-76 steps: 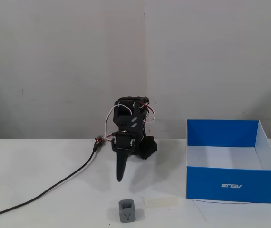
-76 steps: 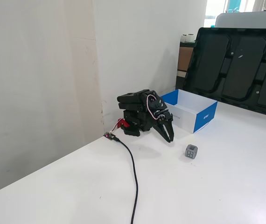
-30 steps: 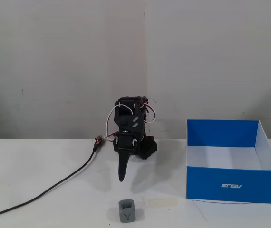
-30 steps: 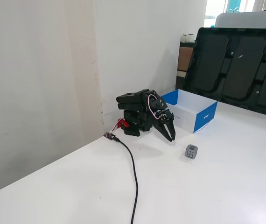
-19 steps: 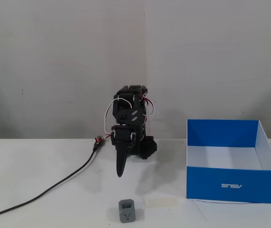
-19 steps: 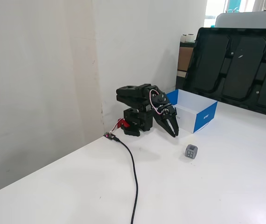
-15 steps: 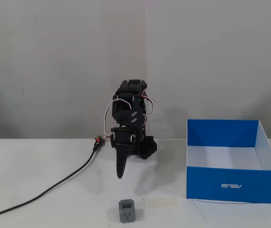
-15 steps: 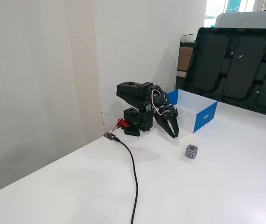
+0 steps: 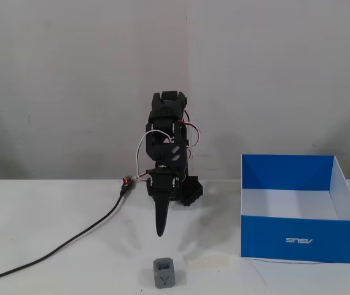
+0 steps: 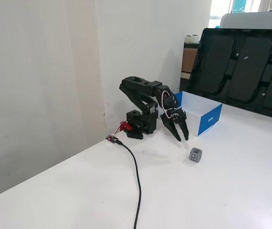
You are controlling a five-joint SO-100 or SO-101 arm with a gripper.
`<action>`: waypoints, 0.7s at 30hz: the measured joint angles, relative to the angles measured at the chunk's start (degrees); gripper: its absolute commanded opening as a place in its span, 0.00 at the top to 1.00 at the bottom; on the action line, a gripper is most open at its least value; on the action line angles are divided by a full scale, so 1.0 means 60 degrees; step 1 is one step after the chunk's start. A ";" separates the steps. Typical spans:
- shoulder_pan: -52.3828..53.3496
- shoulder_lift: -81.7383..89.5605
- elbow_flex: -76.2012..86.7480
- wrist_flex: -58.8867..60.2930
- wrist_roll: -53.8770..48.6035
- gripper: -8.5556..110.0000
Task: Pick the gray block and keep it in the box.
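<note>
The gray block [image 9: 164, 273] is a small cube standing on the white table near the front edge. It also shows in the other fixed view [image 10: 195, 155]. My gripper [image 9: 160, 232] points down, above and just behind the block, and touches nothing. In a fixed view [image 10: 183, 138] its two fingers stand a little apart and hold nothing. The blue box [image 9: 301, 238] with a white inside stands open-topped to the right of the arm. It shows behind the gripper in the other view [image 10: 209, 121]. It holds nothing that I can see.
A pale tape strip [image 9: 209, 262] lies flat just right of the block. A black cable [image 9: 70, 241] runs from the arm's base toward the front left. A wall stands behind the arm. Dark panels [image 10: 243, 67] lean behind the box.
</note>
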 measured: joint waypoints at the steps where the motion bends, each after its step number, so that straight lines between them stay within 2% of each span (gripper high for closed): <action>1: 0.0044 -0.0073 0.0000 -0.0044 0.0044 0.78; 8: -0.0146 -0.0981 -0.0352 -0.0264 0.0073 0.73; 21: -0.0176 -0.3413 -0.1479 -0.0806 0.0073 0.73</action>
